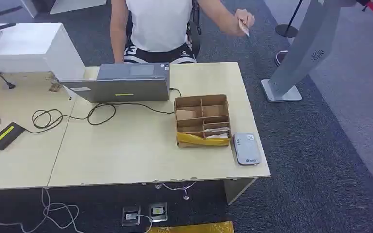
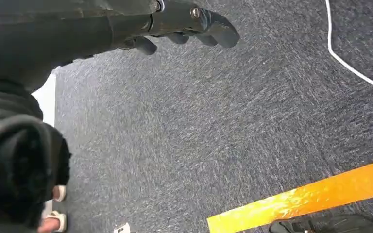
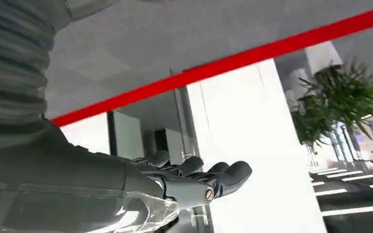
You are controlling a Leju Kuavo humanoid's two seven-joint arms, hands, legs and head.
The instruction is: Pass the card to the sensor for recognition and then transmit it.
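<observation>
A person behind the table holds a small pale card [image 1: 244, 27] in a raised hand, up beyond the table's far right corner. The grey card sensor [image 1: 246, 148] lies flat near the table's front right corner, beside an open cardboard box [image 1: 202, 120] with several compartments. My left hand [image 2: 184, 29] hangs over dark carpet with its fingers loosely apart and nothing in them. My right hand [image 3: 199, 179] is raised, its fingers stretched out and empty, with a white wall and a red stripe behind it.
An open grey laptop [image 1: 126, 82] sits at the table's back middle, with black cables [image 1: 73, 115] running left to a black adapter [image 1: 5, 135]. A silver kiosk stand [image 1: 296, 63] rises from the carpet right of the table. An orange strip [image 2: 301, 199] crosses the floor.
</observation>
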